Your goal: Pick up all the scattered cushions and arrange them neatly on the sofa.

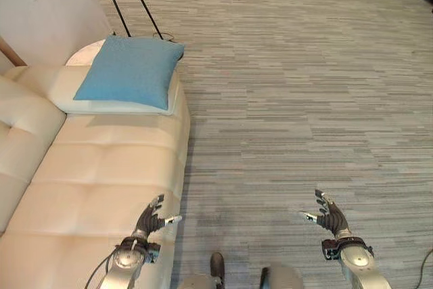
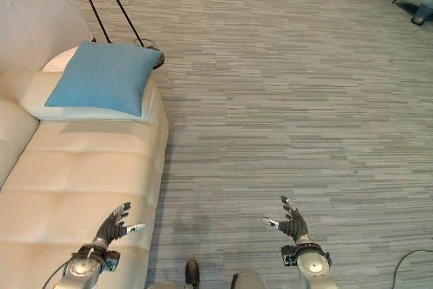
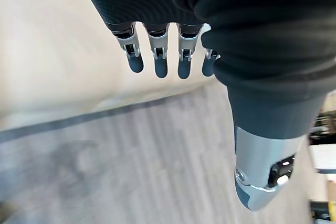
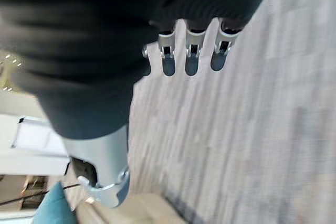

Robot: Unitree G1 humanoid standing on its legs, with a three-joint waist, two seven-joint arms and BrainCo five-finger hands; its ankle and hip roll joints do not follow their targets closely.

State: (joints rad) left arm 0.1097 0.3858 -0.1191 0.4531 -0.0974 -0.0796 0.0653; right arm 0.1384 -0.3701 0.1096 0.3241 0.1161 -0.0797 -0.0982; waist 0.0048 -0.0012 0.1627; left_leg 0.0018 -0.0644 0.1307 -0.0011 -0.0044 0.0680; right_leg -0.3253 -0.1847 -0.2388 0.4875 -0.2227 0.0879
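Blue cushion [image 1: 130,70] lies on the cream armrest [image 1: 74,97] at sofa [image 1: 101,181] end. Left hand [image 1: 150,221] & right hand [image 1: 329,216] empty, fingers spread, prob. ready for next pickup.

No legible txt, labels, nos. or signs on any surface.

Bright, even daylight — blurred wrist close-ups

I'm looking at a living-room style space: a cream sofa [image 1: 101,187] with a blue cushion [image 1: 132,70] on the left, and wide grey plank floor [image 1: 304,86] stretching far.
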